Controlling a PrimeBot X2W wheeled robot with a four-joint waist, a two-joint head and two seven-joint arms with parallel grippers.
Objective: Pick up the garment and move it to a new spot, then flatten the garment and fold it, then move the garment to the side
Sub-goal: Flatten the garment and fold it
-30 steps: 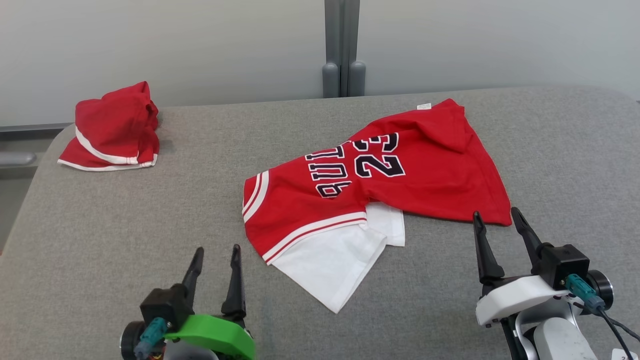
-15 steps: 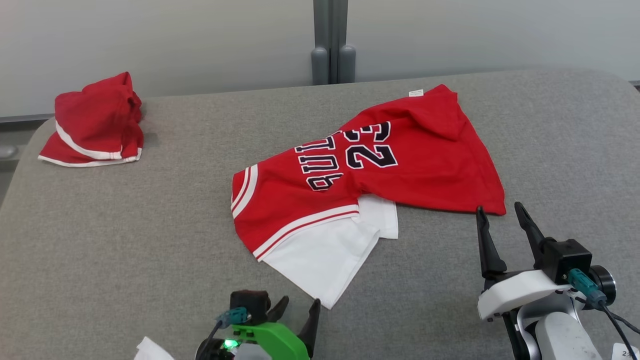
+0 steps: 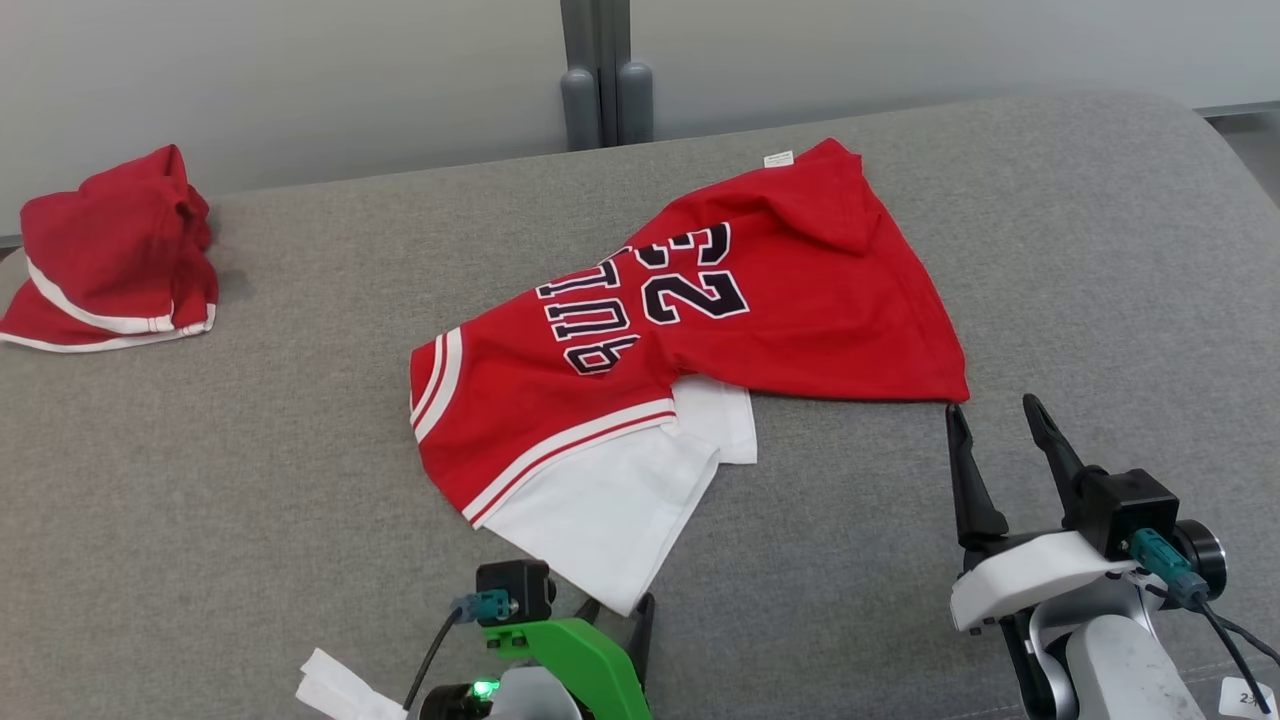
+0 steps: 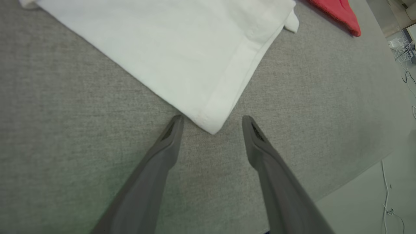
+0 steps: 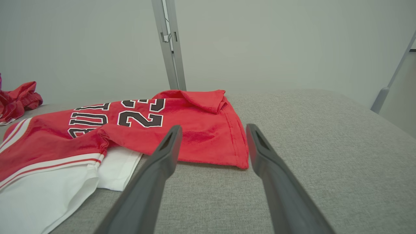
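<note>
Red with a white band, a small heap of cloth [image 3: 110,260] sits at the far left of the table [image 3: 250,450], well apart from the work. I judge that it has no part in this step.

Next to the right, low at the near edge, the left gripper [image 4: 212,119] points down at the garment [image 3: 720,310]. The garment lies spread but wrinkled in the middle of the table, with one far corner folded over. Its white part [image 4: 182,48] reaches toward the robot. The corner of this white part lies just between the two fingers, which stand wide apart and hold nothing.

Further right, the right gripper [image 3: 991,404] is also wide and empty. Its fingertips are just beside the corner of the red hem; I cannot tell if they touch it.

So the step in hand seems to be the first one: to take the garment before moving it. The next move calls, I think, for the left gripper, already down, just to close, and for the right one to go lower until one finger slides under its corner. Then it should close on the cloth only, not on the padding.

The table is covered with a grey felt-like fabric, soft and a little rough, so thin cloth may cling to it. Behind it is a pale wall with a grey post [image 3: 597,70]. At the right, beyond the table edge, is pale floor with some cables [image 4: 406,76].
</note>
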